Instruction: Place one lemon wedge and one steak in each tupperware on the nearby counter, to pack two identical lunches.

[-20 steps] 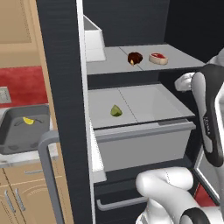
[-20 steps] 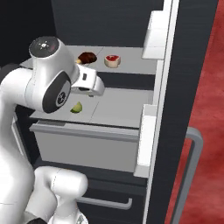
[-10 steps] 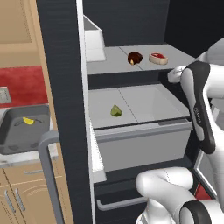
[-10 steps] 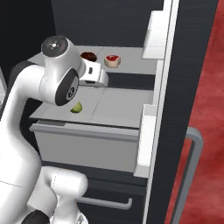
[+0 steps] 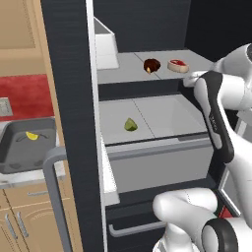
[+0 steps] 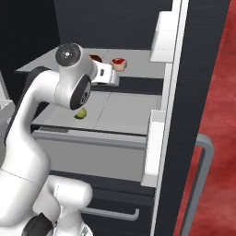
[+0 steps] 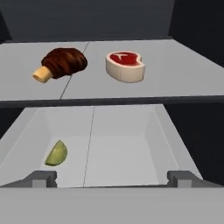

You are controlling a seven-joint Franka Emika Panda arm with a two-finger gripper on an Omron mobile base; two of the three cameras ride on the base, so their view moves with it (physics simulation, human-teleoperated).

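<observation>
The jaws stand fully spread and hold nothing; the two dark fingertips [image 7: 44, 178] rise apart at the foot of the hand view, with the gripper [image 7: 112, 178] facing into the open fridge.

Landmark: the fridge shelf [image 7: 175, 83].
- On that shelf, nearest the gripper's line, lies the steak [image 7: 125, 66], a pale-rimmed red cut, lying flat and untouched.
- Beside it on the same shelf, apart from it, lies a dark drumstick-like joint [image 7: 61, 62] with a pale bone end.
- Below the shelf is a second shelf; a green wedge [image 7: 57, 153] lies on it near one side wall.
- Well off to the side of the shelf, past the open fridge door [image 5: 74, 123], a dark tray [image 5: 24, 147] sits on the counter [image 5: 29, 179] with a yellow lemon wedge [image 5: 32, 135] in it. Whether that tray is one of the tupperwares is probable but not certain at this size.

Step in hand, by judgement: approach for a pick inside the fridge, nothing yet grasped. The hand hovers level with the shelf, short of both meats.

Next move, by judgement: advance over the shelf, bring the spread fingers down either side of the steak clear of the joint, close, lift, and carry it out to the counter tray. The shelf edge and the shelf below leave little room for error.
</observation>
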